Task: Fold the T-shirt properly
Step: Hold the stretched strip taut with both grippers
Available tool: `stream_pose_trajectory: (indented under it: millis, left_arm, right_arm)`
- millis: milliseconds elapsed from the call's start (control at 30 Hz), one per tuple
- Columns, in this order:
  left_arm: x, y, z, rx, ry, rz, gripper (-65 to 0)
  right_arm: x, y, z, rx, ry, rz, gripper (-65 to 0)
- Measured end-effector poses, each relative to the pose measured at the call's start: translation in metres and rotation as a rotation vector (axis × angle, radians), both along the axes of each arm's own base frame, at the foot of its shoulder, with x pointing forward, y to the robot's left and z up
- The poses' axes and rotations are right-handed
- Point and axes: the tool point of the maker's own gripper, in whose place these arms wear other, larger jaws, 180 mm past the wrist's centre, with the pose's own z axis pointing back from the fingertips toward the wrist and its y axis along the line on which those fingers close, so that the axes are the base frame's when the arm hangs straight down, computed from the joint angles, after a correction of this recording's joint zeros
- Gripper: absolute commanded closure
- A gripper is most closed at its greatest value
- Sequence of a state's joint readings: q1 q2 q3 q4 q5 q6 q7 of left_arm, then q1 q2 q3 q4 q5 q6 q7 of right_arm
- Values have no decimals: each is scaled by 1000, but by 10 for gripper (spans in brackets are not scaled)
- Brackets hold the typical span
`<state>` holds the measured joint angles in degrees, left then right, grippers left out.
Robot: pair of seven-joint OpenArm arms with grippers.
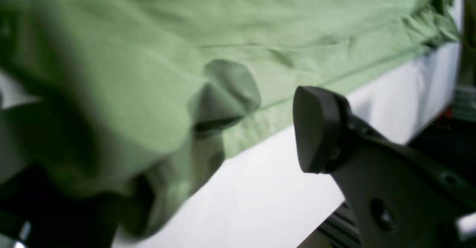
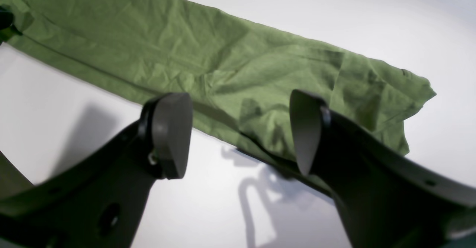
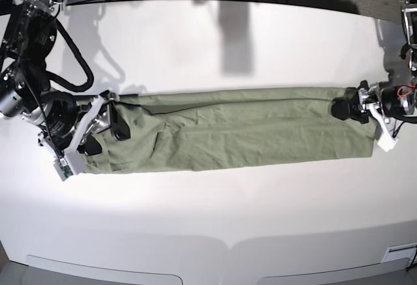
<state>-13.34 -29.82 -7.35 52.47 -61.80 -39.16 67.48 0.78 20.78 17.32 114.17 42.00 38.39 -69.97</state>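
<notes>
The right gripper (image 2: 241, 129) stands wide open above one end of the T-shirt (image 3: 241, 128), holding nothing. The left gripper (image 3: 355, 111) gapes too, cloth draped over one finger. The wrinkled green shirt lies as a long folded band across the white table (image 3: 208, 213).

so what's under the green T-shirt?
Only the white tabletop shows around the long folded strip of sage-green cotton T-shirt, which lies flat. Anything beneath the cloth is covered; the left wrist view shows one pad of the left tool beside its hem.
</notes>
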Motion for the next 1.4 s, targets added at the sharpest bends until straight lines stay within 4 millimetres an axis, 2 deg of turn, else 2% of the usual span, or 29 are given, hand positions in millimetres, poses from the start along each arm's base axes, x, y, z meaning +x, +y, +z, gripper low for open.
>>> stream_pose_trajectory:
  millis: [433,533,833,967,1133,1233,1400]
  left_arm:
    - [6,5,2,6,-29,29,-450]
    - [16,7,7,-3,-74,67,-450]
    - [26,16,16,-30,-122,141,-450]
    - [23,20,8,26,-112,129,-450]
    - [25,17,7,22,-118,132,-447]
    - [25,14,7,16,-119,132,-393]
    - [27,10,6,4,-125,136,-167]
  right_arm:
    - [0,0,0,0,0,0,-411]
    - [0,0,0,0,0,0,-411]
    - [-1,-1,-1,-5,8,0,-411]
    - [-1,-1,-1,-6,9,0,-411]
    - [-1,-1,-1,-5,9,0,-411]
    - [-1,-1,-1,-5,9,0,-411]
    - [-2,-1,-2,-10,16,0,-411]
